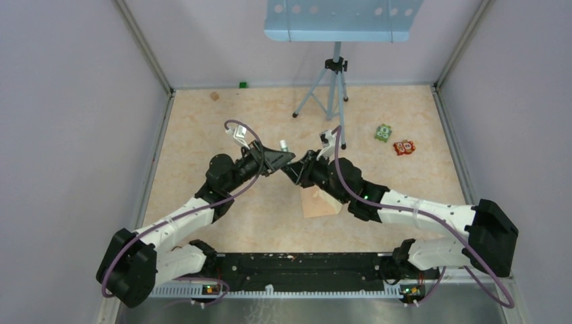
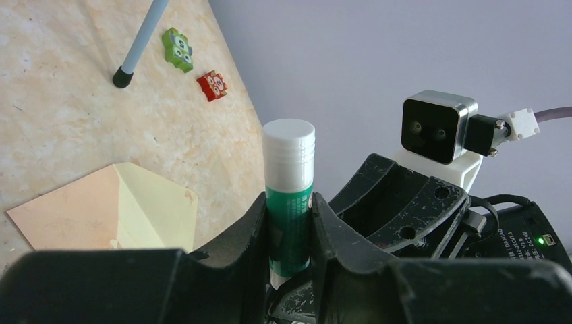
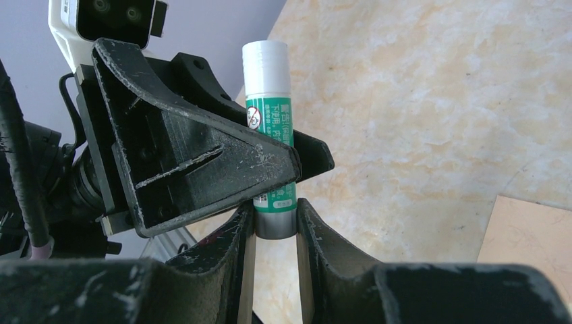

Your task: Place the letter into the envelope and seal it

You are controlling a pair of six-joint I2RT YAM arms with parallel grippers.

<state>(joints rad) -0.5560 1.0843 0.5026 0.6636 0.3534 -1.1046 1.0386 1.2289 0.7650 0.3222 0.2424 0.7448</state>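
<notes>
Top view, arms: both reach out from the near edge and bend inward, so the left gripper [image 1: 278,159] and the right gripper [image 1: 295,170] meet tip to tip above the middle of the worktop [image 1: 378,196].
Top view, glue stick: the white cap of the glue stick [image 1: 284,144] shows where the two grippers meet.
Top view, envelope: the envelope [image 1: 316,204] lies flat just nearer than the middle, partly under the right forearm.
Top view, rest: a tripod [image 1: 335,88] stands toward the far edge, and a green toy [image 1: 384,132] and a red toy [image 1: 404,147] lie toward the far right.
Left wrist view, jaws: clamped on the stick's green body, pressing both sides, cap upward.
Left wrist view, papers: only the envelope shows, its pale flap open along a crease.
Right wrist view, jaws: closed on the stick's bottom end, while the left gripper's fingers hold it higher up, crosswise.
Right wrist view, envelope: one tan corner shows at lower right.
</notes>
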